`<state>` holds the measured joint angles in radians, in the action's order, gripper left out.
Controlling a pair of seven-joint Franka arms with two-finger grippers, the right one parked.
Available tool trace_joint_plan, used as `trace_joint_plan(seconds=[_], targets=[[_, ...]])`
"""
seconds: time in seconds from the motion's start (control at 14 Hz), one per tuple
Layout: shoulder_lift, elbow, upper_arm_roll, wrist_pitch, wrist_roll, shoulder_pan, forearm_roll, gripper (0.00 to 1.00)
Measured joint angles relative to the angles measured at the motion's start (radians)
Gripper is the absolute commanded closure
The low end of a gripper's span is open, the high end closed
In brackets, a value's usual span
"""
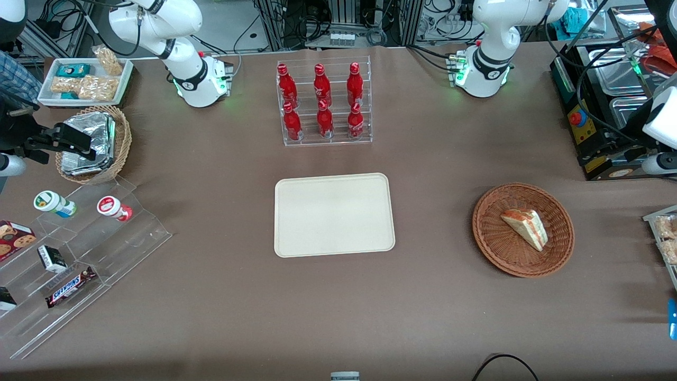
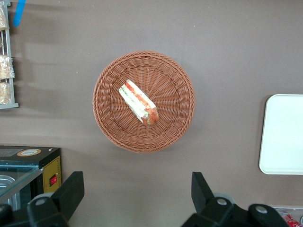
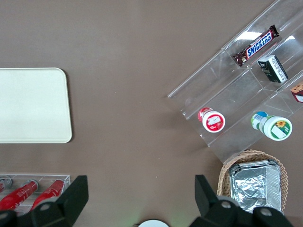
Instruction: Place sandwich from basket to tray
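Sandwich [image 2: 138, 102] lies in the middle of the basket [image 2: 180, 80], clear of the woven rim all round, its long axis slanting across the weave, one filling-streaked face up. Above the basket, the gripper [image 2: 137, 196] hangs with fingers spread wide and nothing between them; it seems high over the table, though its height is hard to judge. Bare brown table [image 1: 433, 222] separates basket from tray [image 1: 334, 214]. A rack of red bottles [image 1: 323, 103] stands farther from the front camera than the tray.
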<state>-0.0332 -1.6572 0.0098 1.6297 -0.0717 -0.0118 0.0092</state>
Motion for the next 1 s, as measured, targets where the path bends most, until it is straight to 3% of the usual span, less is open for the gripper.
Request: trace_joint_plan(seconds=[1.0], targets=[[0.015,-0.001,-0.003,-0.001,0.004,-0.001,0.0,0.0]])
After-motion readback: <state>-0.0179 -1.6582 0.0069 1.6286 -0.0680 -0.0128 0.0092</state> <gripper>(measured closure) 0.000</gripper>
